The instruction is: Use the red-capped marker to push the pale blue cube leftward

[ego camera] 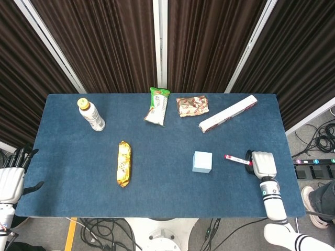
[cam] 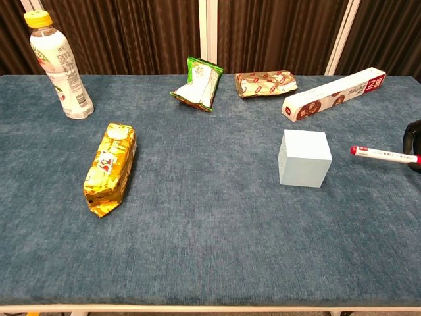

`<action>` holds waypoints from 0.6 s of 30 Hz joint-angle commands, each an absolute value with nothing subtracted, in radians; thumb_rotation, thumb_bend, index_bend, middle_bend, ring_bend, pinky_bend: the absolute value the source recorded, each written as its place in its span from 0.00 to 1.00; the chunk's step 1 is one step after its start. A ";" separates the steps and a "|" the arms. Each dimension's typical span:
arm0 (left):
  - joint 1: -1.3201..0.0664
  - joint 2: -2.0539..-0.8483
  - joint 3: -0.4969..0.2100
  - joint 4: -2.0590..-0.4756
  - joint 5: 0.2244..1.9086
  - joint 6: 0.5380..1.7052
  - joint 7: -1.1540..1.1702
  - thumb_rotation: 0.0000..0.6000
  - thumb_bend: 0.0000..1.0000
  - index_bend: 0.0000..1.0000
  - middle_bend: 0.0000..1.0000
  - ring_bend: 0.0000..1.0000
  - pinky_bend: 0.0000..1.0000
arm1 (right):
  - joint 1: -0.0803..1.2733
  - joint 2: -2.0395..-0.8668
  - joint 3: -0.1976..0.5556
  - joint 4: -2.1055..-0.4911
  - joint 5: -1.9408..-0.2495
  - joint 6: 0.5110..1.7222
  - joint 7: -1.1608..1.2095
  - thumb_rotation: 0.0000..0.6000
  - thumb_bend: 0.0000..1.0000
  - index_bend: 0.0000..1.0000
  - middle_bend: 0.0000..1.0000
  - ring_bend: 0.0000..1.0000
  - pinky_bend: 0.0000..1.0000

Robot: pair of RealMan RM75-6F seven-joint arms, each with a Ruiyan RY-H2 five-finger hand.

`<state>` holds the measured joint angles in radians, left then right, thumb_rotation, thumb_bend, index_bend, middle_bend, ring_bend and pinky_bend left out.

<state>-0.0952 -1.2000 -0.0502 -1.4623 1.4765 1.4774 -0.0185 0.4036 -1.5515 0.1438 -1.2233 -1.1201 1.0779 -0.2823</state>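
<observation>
The pale blue cube (ego camera: 202, 161) (cam: 304, 158) stands on the blue table, right of centre. To its right, the red-capped marker (ego camera: 236, 159) (cam: 385, 155) points its red cap at the cube, with a gap between cap and cube. My right hand (ego camera: 261, 164) (cam: 414, 141) grips the marker's far end and holds it just above the cloth. My left hand (ego camera: 10, 178) hangs off the table's left edge, fingers apart and empty.
A yellow snack bar (ego camera: 123, 163) lies left of centre. Along the back stand a bottle (ego camera: 91, 115), a green packet (ego camera: 157, 106), a red-patterned wrapper (ego camera: 192, 106) and a long box (ego camera: 228, 113). Bare blue table (ego camera: 162, 172) lies between the cube and the snack bar.
</observation>
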 commanded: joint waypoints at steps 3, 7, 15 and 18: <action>-0.095 -1.200 -0.050 -1.462 1.477 1.477 -0.018 1.00 0.10 0.18 0.10 0.01 0.17 | 0.418 -1.491 0.100 -1.188 -1.252 1.053 -0.155 1.00 0.36 0.65 0.60 0.93 0.98; -0.095 -1.200 -0.050 -1.462 1.477 1.477 -0.018 1.00 0.10 0.18 0.10 0.01 0.17 | 0.436 -1.457 0.057 -1.146 -1.362 1.039 -0.049 1.00 0.35 0.65 0.60 0.93 0.98; -0.095 -1.200 -0.050 -1.462 1.477 1.477 -0.018 1.00 0.10 0.18 0.10 0.01 0.17 | 0.447 -1.455 0.018 -1.100 -1.449 1.042 0.041 1.00 0.35 0.65 0.61 0.93 0.98; -0.095 -1.200 -0.050 -1.462 1.477 1.477 -0.018 1.00 0.10 0.18 0.10 0.01 0.17 | 0.449 -1.464 0.016 -1.102 -1.459 1.046 0.043 1.00 0.35 0.65 0.61 0.93 0.98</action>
<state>-0.0952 -1.2000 -0.0502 -1.4623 1.4765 1.4774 -0.0185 0.4484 -1.4626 0.0168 -1.1017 -1.4573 1.0447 0.0429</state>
